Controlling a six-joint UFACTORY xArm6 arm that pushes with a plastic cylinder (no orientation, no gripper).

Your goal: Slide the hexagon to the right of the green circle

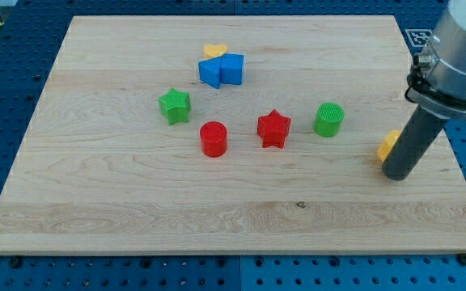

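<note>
The green circle [328, 119] stands right of the board's middle. A yellow block [388, 145], the hexagon as far as its shape shows, lies near the right edge, lower right of the green circle and partly hidden by my rod. My tip [397, 173] rests on the board against the yellow block's lower right side. A red star [273, 128] lies left of the green circle.
A red circle [213, 138] and a green star [174, 105] lie left of the middle. Two blue blocks [221, 70] sit together near the top with a yellow heart [214, 51] touching them behind. The board's right edge [451, 153] is close to my tip.
</note>
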